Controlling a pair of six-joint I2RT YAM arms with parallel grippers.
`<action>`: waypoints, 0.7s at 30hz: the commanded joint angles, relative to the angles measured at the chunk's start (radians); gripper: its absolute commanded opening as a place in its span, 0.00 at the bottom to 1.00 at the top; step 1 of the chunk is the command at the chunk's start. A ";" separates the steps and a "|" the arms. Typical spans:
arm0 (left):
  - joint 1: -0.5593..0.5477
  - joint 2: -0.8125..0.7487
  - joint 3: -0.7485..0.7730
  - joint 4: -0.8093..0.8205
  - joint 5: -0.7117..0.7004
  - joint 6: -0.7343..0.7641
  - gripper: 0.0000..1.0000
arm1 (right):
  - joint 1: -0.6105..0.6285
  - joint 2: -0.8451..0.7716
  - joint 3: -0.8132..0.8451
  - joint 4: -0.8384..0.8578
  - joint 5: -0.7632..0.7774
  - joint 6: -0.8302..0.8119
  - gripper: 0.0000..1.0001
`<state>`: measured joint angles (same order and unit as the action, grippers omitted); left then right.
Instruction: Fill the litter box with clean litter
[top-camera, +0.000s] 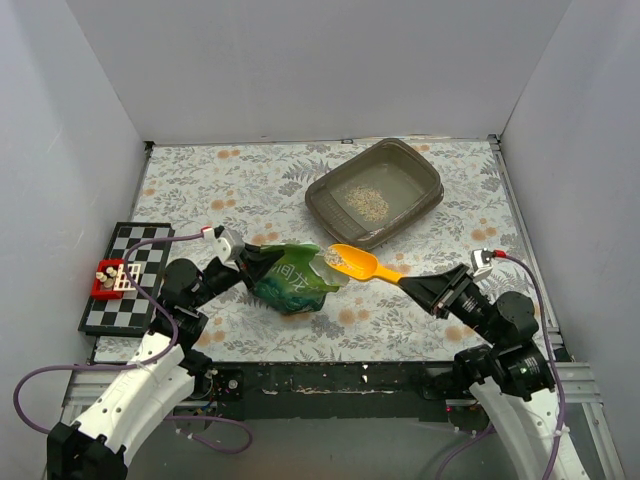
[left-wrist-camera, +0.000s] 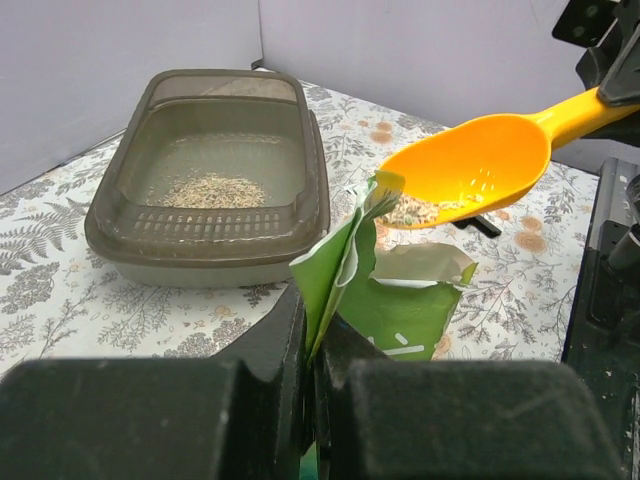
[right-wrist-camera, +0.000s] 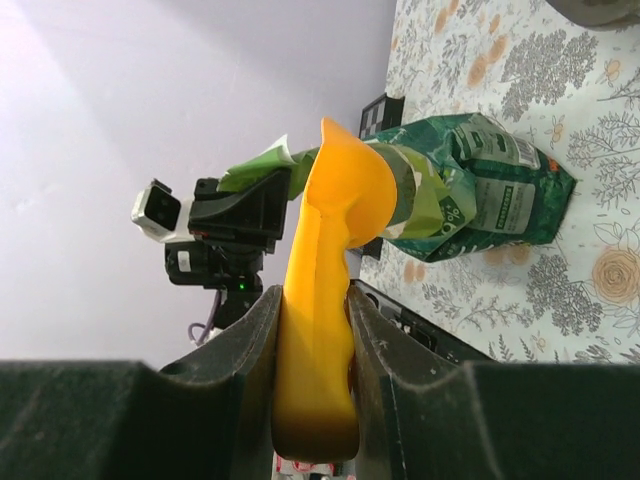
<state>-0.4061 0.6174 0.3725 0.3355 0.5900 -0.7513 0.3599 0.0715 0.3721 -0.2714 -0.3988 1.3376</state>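
**Now a loaded scoop hangs at the bag's mouth**

Nearest us, the left gripper (left-wrist-camera: 312, 372) is pinched tight on the top flap of the green bag (top-camera: 292, 282), holding its mouth up and open. We judge the bag soft and crinkly, likely to slump if that flap is let go, so the upper edge is the place to hold it. Opposite, the right gripper (right-wrist-camera: 315, 340) is clamped on the handle of the orange scoop (top-camera: 356, 263). The scoop's bowl hangs just over the bag's mouth with a little litter (left-wrist-camera: 425, 210) in it. The scoop looks stiff and light, but any roll of the wrist would tip the bowl. The litter is loose, dry grain. We expect it to slide and scatter at the least tilt, and fine grains may slip through the small holes in the bowl, so we would carry it level. Farther back on the table (top-camera: 200, 190), well apart from the bag, sits the box (left-wrist-camera: 205, 250), with only a thin patch of litter on its floor.
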 joint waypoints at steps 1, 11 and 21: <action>0.000 -0.019 -0.007 -0.020 -0.041 0.001 0.00 | -0.001 0.056 0.096 0.044 0.080 0.038 0.01; -0.005 -0.024 -0.010 -0.016 -0.039 0.001 0.00 | -0.001 0.292 0.248 0.147 0.342 -0.018 0.01; -0.011 -0.025 -0.014 -0.013 -0.044 0.000 0.00 | -0.001 0.589 0.261 0.299 0.620 -0.194 0.01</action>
<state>-0.4099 0.6014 0.3706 0.3260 0.5587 -0.7521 0.3599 0.5678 0.5770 -0.0795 0.0574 1.2659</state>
